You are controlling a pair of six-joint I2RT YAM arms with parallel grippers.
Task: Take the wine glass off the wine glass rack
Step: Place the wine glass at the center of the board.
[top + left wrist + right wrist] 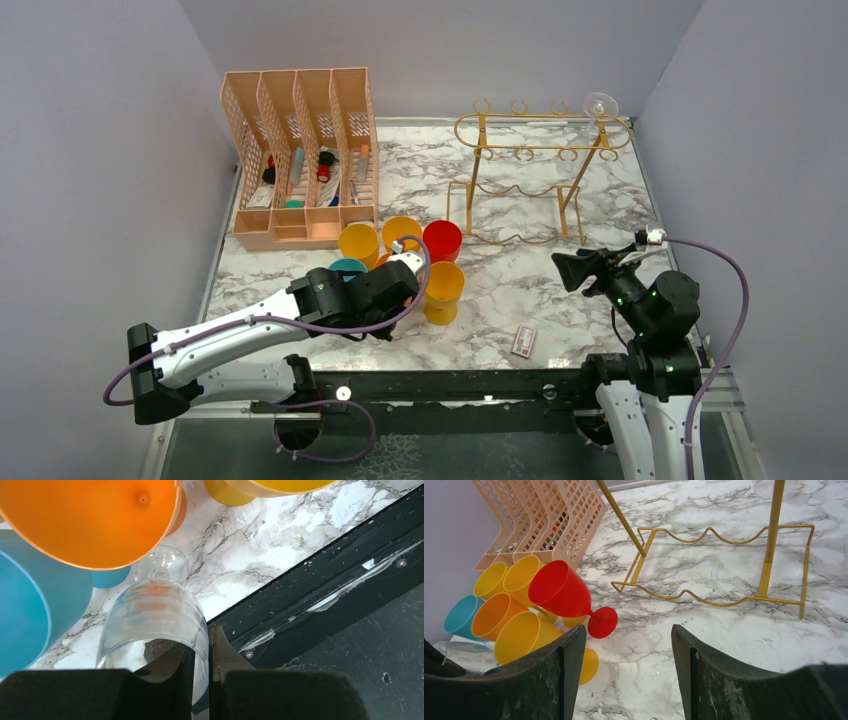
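Left wrist view: the left gripper is clenched on the rim of a clear wine glass, one finger inside the bowl and the other outside, with the glass wall pinched between them. The glass's round foot lies beyond the bowl, toward the marble table; whether it rests on the surface cannot be told. An orange goblet and a blue goblet crowd in just beside the glass, and the table's black edge strip runs along the other side.

From the top camera this grip sits at the near side of a cluster of coloured plastic goblets, among them a red goblet and several yellow ones, well apart from the wine glass rack at the far right of the table. A second clear glass hangs upside down at the right end of the rack's top rail.

The right gripper is released, its jaws spread wide with nothing between them, hovering over bare marble short of the rack's wavy base.

A peach lattice file organiser stands at the far left. A small white card with a red mark lies near the front edge; its print is too small to read.
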